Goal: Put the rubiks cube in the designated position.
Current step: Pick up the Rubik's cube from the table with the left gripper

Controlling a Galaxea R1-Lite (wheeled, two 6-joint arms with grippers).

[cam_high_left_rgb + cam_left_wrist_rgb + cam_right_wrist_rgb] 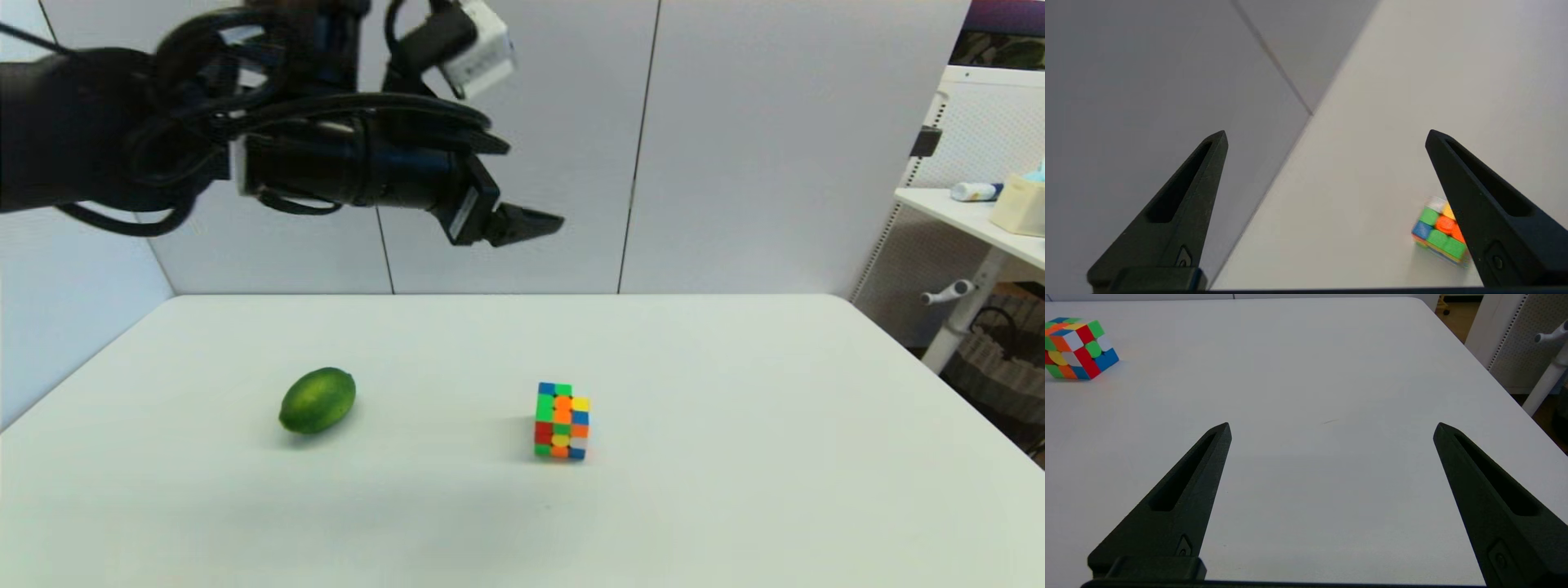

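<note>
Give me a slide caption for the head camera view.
Left gripper raised above a white table, open and empty; a puzzle cube and a lime sit apart below.

lime (317,400) — lying on white table (735,506), left part | side shelf (971,216) — far right

In the left wrist view one of the left gripper's fingers (1490,220) covers part of the blurred rubiks cube (1435,234). The right wrist view crops it at the edge.
</note>
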